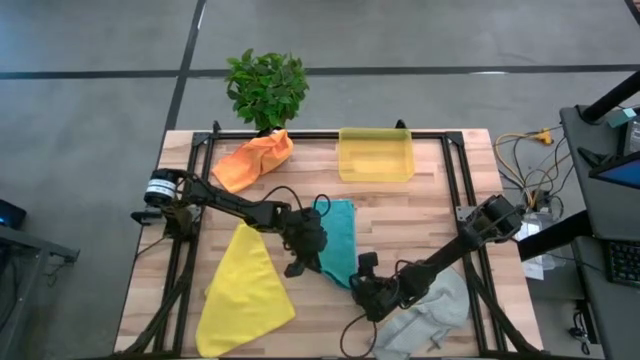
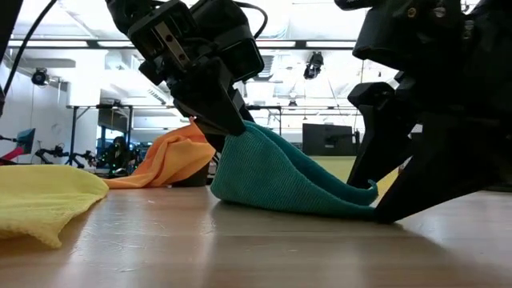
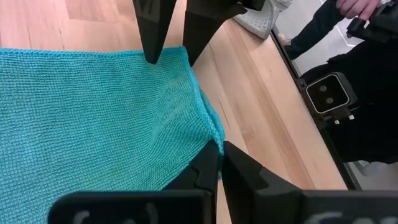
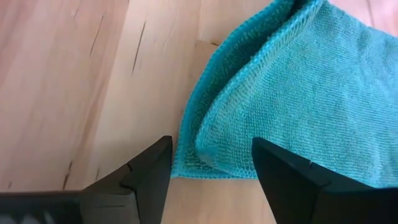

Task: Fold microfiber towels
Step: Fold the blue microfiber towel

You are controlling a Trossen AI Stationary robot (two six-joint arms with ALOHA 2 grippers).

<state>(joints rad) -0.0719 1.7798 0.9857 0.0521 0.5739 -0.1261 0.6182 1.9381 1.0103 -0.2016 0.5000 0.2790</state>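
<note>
Teal towel (image 1: 340,240) mid-worktop, partly folded, 1 edge lifted; left pincer (image 1: 297,268) clamped on its edge at 9 o'clock side, jaws closed on cloth. Right pincer (image 4: 211,171) wide, straddling doubled corner at towel's 5 o'clock, not gripping. Yellow towel (image 1: 245,290) at 8 o'clock, orange (image 1: 254,160) at 11, grey (image 1: 430,315) at 4

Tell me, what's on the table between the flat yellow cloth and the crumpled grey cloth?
The teal microfiber towel lies between the yellow towel and grey towel, with both grippers, left and right, at it. The high view shows this.
</note>
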